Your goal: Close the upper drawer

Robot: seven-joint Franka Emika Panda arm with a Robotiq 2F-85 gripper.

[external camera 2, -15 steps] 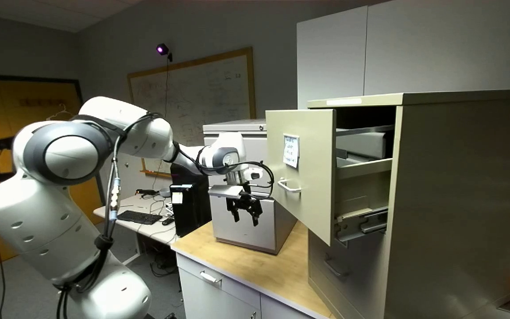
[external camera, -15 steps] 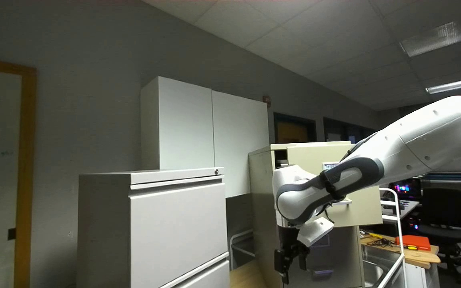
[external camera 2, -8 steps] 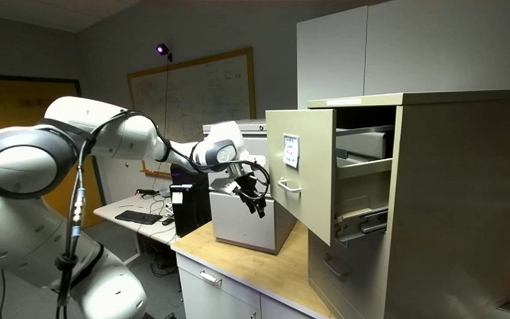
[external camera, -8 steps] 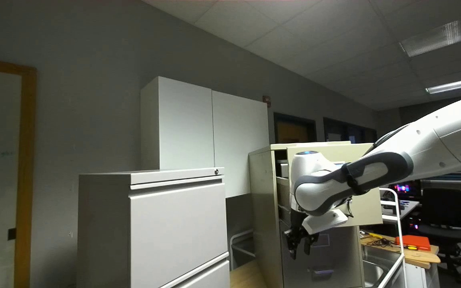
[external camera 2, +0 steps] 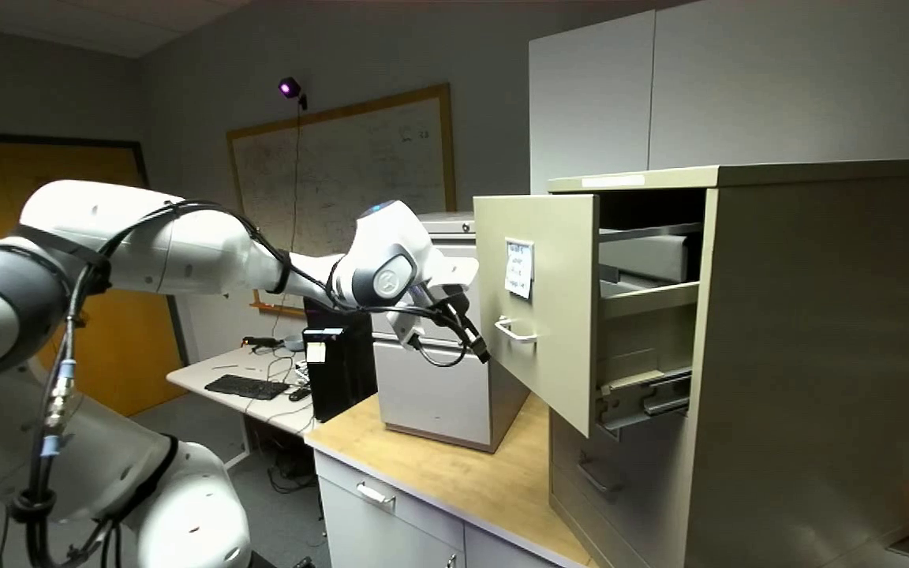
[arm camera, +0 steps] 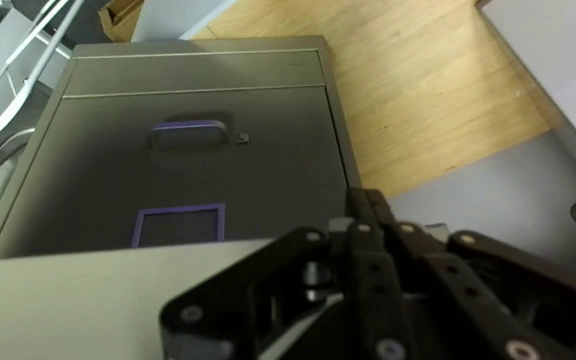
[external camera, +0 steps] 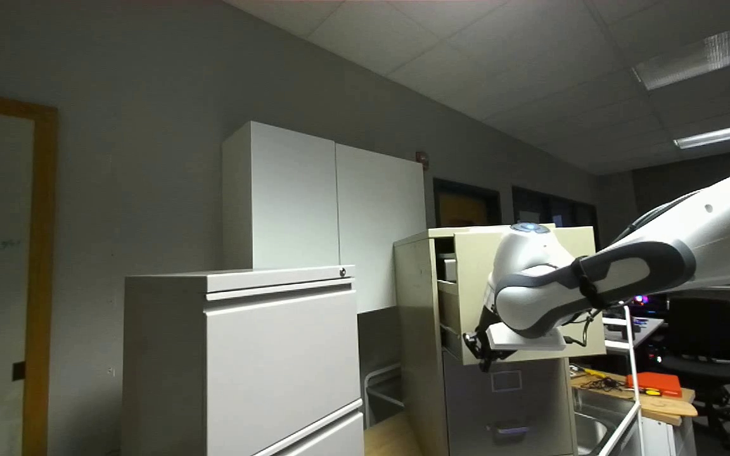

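The upper drawer (external camera 2: 561, 229) stands well out from the narrow beige filing cabinet (external camera 2: 809, 355), metal runner (external camera 2: 663, 398) bared behind the flat drawer front. Cabinet located, in an exterior view, toward the right-hand end of the visible wooden tabletop (external camera 2: 454, 475), well apart from its left corner; drawer front higher than the tabletop and on the left-corner side of the cabinet body. On the front: a paper card (external camera 2: 518, 268) with writing, bar handle (external camera 2: 516, 334) below it. Lower drawer (external camera: 542, 399) flush in its frame. The gripper (arm camera: 369, 196): fingers closed together, tip beside tip in the wrist view. Both exterior views place it by the drawer front's lower left corner, pointing down at a slant; whether it touches there cannot be told. Wrist view also gives the pale edge of the drawer front low on the left, the lower handle (arm camera: 188, 125) beyond it, and a stretch of tabletop wood alongside. The arm (external camera 2: 218, 246) extends from the left side of an exterior view, white with grey joint covers. A wider pale-grey cabinet (external camera 2: 435, 394) stands on the tabletop, set back from the front edge, nearer the left corner than the filing cabinet. Past that left corner: a black computer tower (external camera 2: 340, 371), then a desk (external camera 2: 194, 375) bearing a keyboard (external camera 2: 248, 386). Whiteboard (external camera 2: 344, 170) on the wall (external camera 2: 494, 118) behind, wood-framed.
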